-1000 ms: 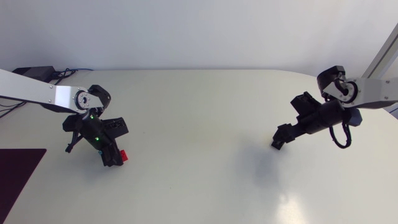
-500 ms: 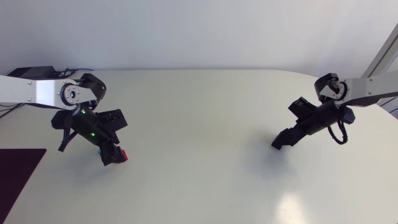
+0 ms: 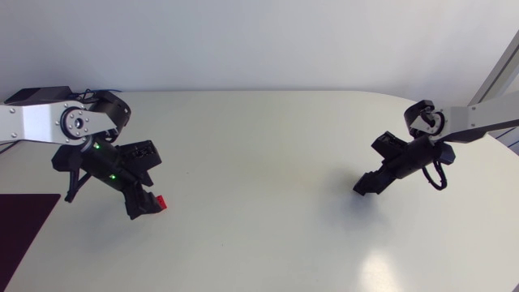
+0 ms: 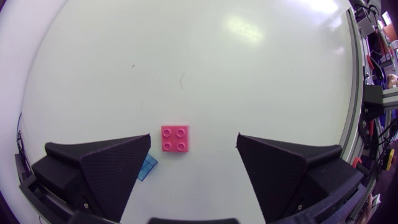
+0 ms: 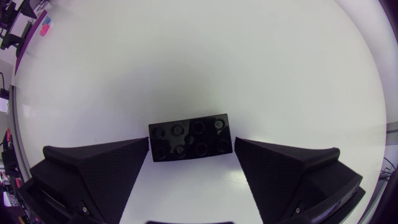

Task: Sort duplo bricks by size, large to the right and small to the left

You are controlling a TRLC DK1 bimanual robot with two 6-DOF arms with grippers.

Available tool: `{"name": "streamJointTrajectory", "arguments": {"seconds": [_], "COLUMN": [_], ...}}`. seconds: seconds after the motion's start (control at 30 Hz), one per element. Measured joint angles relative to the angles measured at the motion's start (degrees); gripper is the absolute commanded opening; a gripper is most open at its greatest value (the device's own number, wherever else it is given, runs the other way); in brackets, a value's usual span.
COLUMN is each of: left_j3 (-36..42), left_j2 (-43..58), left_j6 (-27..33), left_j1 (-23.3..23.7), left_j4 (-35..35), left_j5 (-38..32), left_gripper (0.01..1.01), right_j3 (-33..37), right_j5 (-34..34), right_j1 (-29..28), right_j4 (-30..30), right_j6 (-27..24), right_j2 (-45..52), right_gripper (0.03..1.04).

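The left arm [image 3: 49,122] is seen entering from the left edge of the head view, its silver link laid level and its black wrist bent down and inward toward the table [image 3: 259,162]. The left gripper [image 3: 146,206] is held low over the surface with its 2 wedge fingers spread wide apart and nothing clamped. In the left wrist view a pink 2-by-2 duplo brick [image 4: 176,138] is found lying flat on the table, studs up, in the gap between the fingers and nearer the left one, touched by neither. A small blue brick [image 4: 148,168] is partly hidden under the tip of that left finger.

The right arm [image 3: 478,120] is brought in from the right edge, its wrist folded down and pointed toward the table's middle. The right gripper [image 3: 365,185] is likewise set low, fingers parted wide. In the right wrist view a black 2-by-4 duplo brick [image 5: 191,137] is seen lying crosswise between the 2 fingertips, studs up, filling almost the whole gap; contact with either tip cannot be made out.

The table is white and glossy, with rounded corners, and a bright patch of reflected light is seen on it near the right gripper.
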Motion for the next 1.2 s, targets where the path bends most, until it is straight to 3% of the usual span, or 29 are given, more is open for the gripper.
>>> {"name": "streamJointTrajectory", "arguments": {"seconds": [0.23,0.3,0.5,0.83,0.87,0.9,0.97,1.2], "left_j3": [-0.52,-0.57,-0.59,-3.48,-3.74,-4.04,-4.66,-5.79], "left_j2": [-0.87,-1.25,-2.82,-4.52,-4.68,-4.90,-5.09,-1.95], "left_j6": [-0.02,-0.24,-0.66,-0.66,-0.61,-0.61,-0.61,-1.05], "left_j1": [0.00,0.00,0.00,0.61,1.03,1.62,2.60,3.02], "left_j4": [-0.02,-0.02,-0.04,-0.35,-0.44,-0.42,-0.15,5.64], "left_j5": [0.07,0.09,0.09,1.05,1.25,1.38,1.57,2.71], "left_gripper": [0.962,0.962,0.962,0.962,0.962,0.962,0.962,0.962], "right_j3": [-0.39,-1.38,-7.89,-19.28,-19.93,-20.52,-21.16,-21.77], "right_j5": [0.26,0.42,1.53,2.78,2.78,2.78,2.78,2.51], "right_j1": [0.22,0.22,-0.44,-6.45,-6.82,-7.19,-7.58,-7.82], "right_j4": [1.55,2.69,5.51,7.85,8.17,8.37,8.46,5.07], "right_j6": [-0.02,-0.15,-0.15,-1.70,-1.86,-2.03,-2.08,-1.81], "right_j2": [-0.07,-0.57,-5.18,-14.21,-14.67,-15.15,-15.74,-20.00], "right_gripper": [0.49,0.42,0.41,0.42,0.45,0.60,1.02,1.00]}}
